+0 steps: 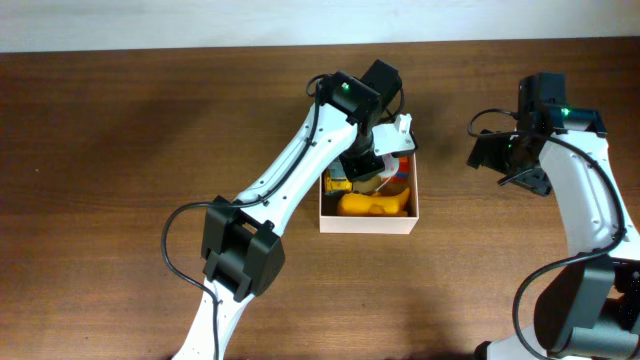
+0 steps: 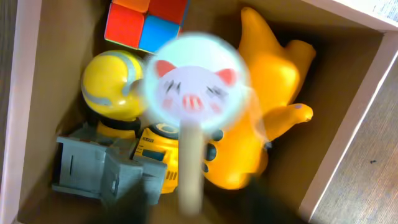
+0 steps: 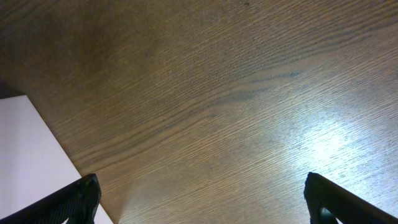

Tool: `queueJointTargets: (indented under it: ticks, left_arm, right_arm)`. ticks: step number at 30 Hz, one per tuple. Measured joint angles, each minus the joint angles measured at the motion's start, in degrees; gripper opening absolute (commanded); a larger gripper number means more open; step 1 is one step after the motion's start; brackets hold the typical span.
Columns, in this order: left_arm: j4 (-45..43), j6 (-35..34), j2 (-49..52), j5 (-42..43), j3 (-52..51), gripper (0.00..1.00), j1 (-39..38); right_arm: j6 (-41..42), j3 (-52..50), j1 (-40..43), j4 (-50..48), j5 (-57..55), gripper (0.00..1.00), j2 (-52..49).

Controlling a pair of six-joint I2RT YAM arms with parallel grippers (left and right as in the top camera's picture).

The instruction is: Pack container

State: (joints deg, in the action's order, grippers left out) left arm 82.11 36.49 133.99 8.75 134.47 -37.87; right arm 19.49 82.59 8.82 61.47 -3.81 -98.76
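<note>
The container (image 1: pixel 368 226) is a square white-walled box with a tan inside, at the table's middle; its wall also shows in the left wrist view (image 2: pixel 348 124). My left gripper (image 1: pixel 368 165) reaches down into it. In the left wrist view, it (image 2: pixel 189 211) is letting go of the pale handle of a round pig-face paddle (image 2: pixel 196 87), blurred, above the toys. Inside lie a yellow-orange animal toy (image 2: pixel 273 106), a colour cube (image 2: pixel 144 18), a yellow ball-shaped toy (image 2: pixel 112 84) and a grey block toy (image 2: pixel 93 171). My right gripper (image 1: pixel 510 165) (image 3: pixel 202 199) is open and empty over bare wood.
A small yellow robot-like toy (image 2: pixel 158 155) lies under the paddle's handle. A white surface (image 3: pixel 25 155) shows at the left of the right wrist view. The left arm (image 1: pixel 290 170) stretches across the table from the front.
</note>
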Motion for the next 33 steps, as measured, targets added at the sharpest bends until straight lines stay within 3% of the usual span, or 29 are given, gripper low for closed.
queueJointTargets:
  ticks: [13, 18, 24, 29, 33]
  left_arm:
    - [0.0, -0.2, 0.0, 0.0, 0.2, 0.99, 0.1]
    - [0.5, -3.4, 0.1, 0.0, 5.2, 0.99, 1.4]
    - [1.5, -13.1, -0.7, -2.3, 12.8, 0.99, 7.4]
    - [4.5, -23.9, -4.3, -7.9, 13.5, 0.99, 17.6]
    - [8.5, -26.9, -5.9, -9.5, 13.7, 0.99, 24.5]
  right_arm:
    - [0.0, 0.0, 0.0, 0.0, 0.0, 0.99, 0.0]
    - [0.0, 0.0, 0.0, 0.0, 0.0, 0.99, 0.0]
    - [0.0, 0.0, 0.0, 0.0, 0.0, 0.99, 0.0]
    - [0.0, 0.0, 0.0, 0.0, 0.0, 0.99, 0.0]
    - [0.0, 0.0, 0.0, 0.0, 0.0, 0.99, 0.0]
